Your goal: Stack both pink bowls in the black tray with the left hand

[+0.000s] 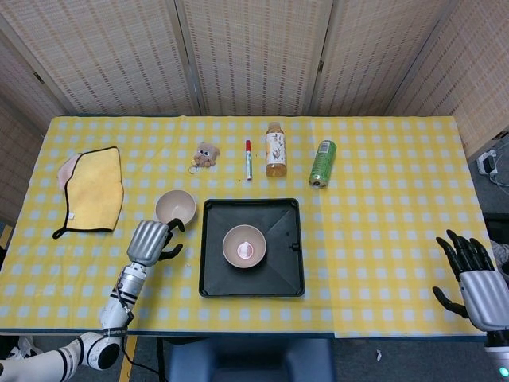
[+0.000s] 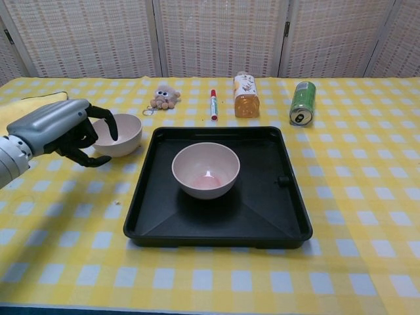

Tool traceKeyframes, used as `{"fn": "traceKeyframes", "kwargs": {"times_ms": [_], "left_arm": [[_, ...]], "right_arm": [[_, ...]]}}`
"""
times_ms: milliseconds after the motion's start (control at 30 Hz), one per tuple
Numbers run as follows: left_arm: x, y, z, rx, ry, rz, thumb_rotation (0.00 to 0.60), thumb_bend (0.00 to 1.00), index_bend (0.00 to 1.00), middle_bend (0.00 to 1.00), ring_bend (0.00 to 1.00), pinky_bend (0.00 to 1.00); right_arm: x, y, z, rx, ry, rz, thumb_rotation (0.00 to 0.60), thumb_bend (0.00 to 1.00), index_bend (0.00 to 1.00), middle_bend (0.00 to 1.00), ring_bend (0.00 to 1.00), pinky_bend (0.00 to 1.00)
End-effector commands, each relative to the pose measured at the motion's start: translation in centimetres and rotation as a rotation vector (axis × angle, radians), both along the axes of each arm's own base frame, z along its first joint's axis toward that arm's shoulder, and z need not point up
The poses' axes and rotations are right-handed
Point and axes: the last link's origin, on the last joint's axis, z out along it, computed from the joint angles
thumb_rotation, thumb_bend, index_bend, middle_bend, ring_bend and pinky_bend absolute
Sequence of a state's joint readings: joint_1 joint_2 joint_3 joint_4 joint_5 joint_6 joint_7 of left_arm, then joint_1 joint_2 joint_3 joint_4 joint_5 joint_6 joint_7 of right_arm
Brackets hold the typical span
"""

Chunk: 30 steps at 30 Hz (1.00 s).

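One pink bowl (image 1: 244,246) (image 2: 205,170) sits upright in the middle of the black tray (image 1: 215,280) (image 2: 262,226). A second pink bowl (image 1: 176,207) (image 2: 120,134) stands on the tablecloth just left of the tray. My left hand (image 1: 149,241) (image 2: 60,131) is at this bowl's near-left side. Its fingers hook over the rim into the bowl and the thumb stands clear of the outside wall, so it grips nothing. My right hand (image 1: 475,280) hovers at the table's near right corner, fingers spread, holding nothing.
A yellow cloth (image 1: 94,191) lies at far left. Behind the tray lie a small plush toy (image 1: 205,153) (image 2: 163,96), a red marker (image 1: 248,159) (image 2: 213,104), an orange bottle (image 1: 275,149) (image 2: 246,96) and a green can (image 1: 322,162) (image 2: 302,103).
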<state>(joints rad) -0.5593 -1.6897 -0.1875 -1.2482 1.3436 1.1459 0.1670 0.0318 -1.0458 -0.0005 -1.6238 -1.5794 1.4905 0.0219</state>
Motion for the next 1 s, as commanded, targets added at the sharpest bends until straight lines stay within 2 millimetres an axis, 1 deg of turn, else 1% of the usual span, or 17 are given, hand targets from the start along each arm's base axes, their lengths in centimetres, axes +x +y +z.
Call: {"fn": "traceKeyframes", "kwargs": {"times_ms": [33, 100, 267, 433, 567, 733, 833, 1000], "left_arm": [[-0.6, 1.0, -0.3, -0.001, 0.049, 0.023, 0.6, 0.33, 0.51, 1.0, 1.0, 1.0], [-0.9, 1.4, -0.4, -0.005, 0.067, 0.036, 0.6, 0.33, 0.52, 1.0, 1.0, 1.0], [-1.2, 1.9, -0.6, 0.004, 0.058, 0.059, 0.6, 0.35, 0.49, 1.0, 1.0, 1.0], [-0.8, 2.2, -0.5, 0.046, 0.028, 0.055, 0.6, 0.36, 0.47, 1.0, 1.0, 1.0], [-0.9, 2.5, -0.5, 0.049, 0.027, 0.06, 0.6, 0.36, 0.47, 1.0, 1.0, 1.0], [-1.9, 3.3, -0.7, 0.042, 0.043, 0.097, 0.6, 0.41, 0.5, 1.0, 1.0, 1.0], [-2.5, 3.6, -0.7, 0.031, 0.051, 0.119, 0.6, 0.41, 0.51, 1.0, 1.0, 1.0], [-2.9, 3.9, -0.9, 0.035, 0.059, 0.129, 0.6, 0.41, 0.51, 1.0, 1.0, 1.0]], "right_arm": [[-0.1, -0.1, 0.0, 0.003, 0.005, -0.004, 0.6, 0.32, 0.0, 0.0, 0.0, 0.0], [-0.1, -0.1, 0.0, 0.006, 0.008, -0.008, 0.6, 0.32, 0.0, 0.0, 0.0, 0.0], [-0.2, -0.2, -0.3, 0.024, 0.013, -0.013, 0.6, 0.32, 0.0, 0.0, 0.0, 0.0], [-0.1, -0.4, -0.7, 0.044, 0.021, -0.017, 0.6, 0.32, 0.0, 0.0, 0.0, 0.0], [-0.2, -0.4, -0.6, 0.04, 0.02, -0.019, 0.6, 0.32, 0.0, 0.0, 0.0, 0.0], [-0.1, -0.5, -0.7, 0.038, 0.019, -0.016, 0.6, 0.32, 0.0, 0.0, 0.0, 0.0], [-0.2, -0.7, -0.7, 0.043, 0.016, -0.017, 0.6, 0.32, 0.0, 0.0, 0.0, 0.0], [-0.1, -0.8, -0.8, 0.049, 0.01, -0.015, 0.6, 0.32, 0.0, 0.0, 0.0, 0.0]]}}
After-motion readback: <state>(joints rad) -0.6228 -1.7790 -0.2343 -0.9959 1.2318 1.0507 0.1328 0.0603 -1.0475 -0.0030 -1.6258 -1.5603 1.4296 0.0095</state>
